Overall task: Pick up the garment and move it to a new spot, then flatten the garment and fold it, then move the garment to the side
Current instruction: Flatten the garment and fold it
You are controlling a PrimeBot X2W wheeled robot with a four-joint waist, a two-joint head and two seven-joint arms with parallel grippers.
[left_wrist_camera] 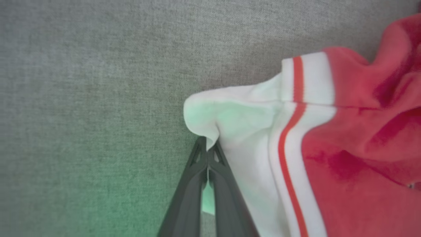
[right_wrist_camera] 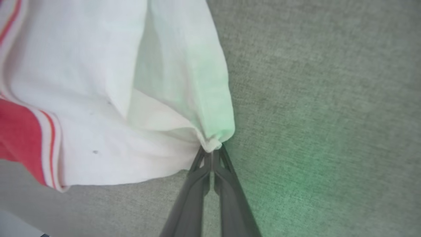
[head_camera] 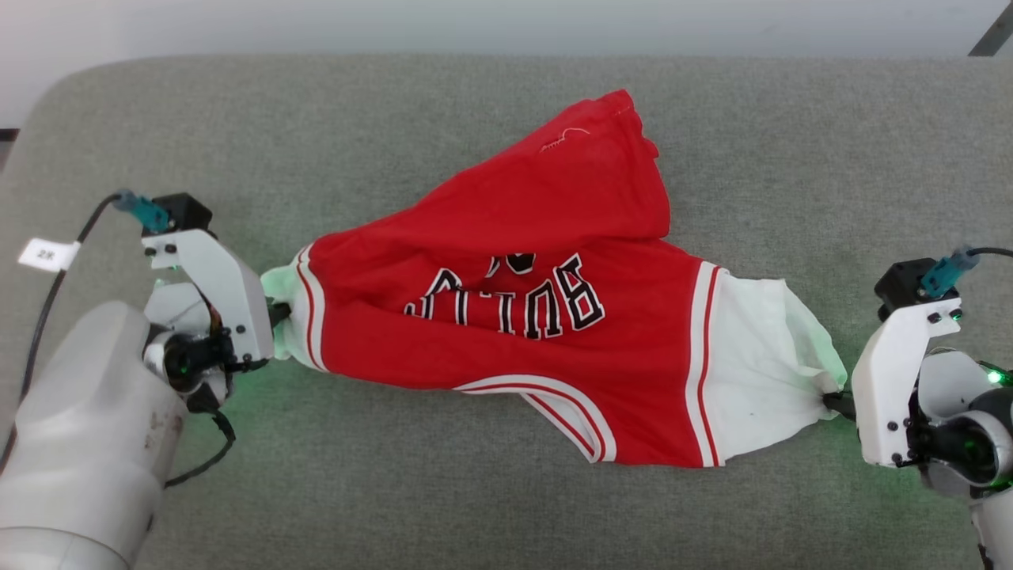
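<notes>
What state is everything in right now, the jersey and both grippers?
Garment: lettering side up on the grey cushion, stretched between the grippers, body bunched and wrinkled, not flat, not folded.
Left gripper: shut, pinching the tip of the left-hand sleeve.
Right gripper: shut, pinching the edge of the right-hand sleeve.

The gripper [right_wrist_camera: 211, 154] rises from the bottom edge, its two dark fingers [right_wrist_camera: 192, 197] pressed together and pinching a bunched corner of the shirt [right_wrist_camera: 98, 82] at the tips. The pinched cloth is the white sleeve [right_wrist_camera: 158, 131], which spreads up and to the left, creased and marked with a few small dark specks. Red-and-white trim [right_wrist_camera: 51, 144] borders it, with red cloth beyond. Grey fabric [right_wrist_camera: 312, 82] lies underneath, tinted green near the fingers.
</notes>
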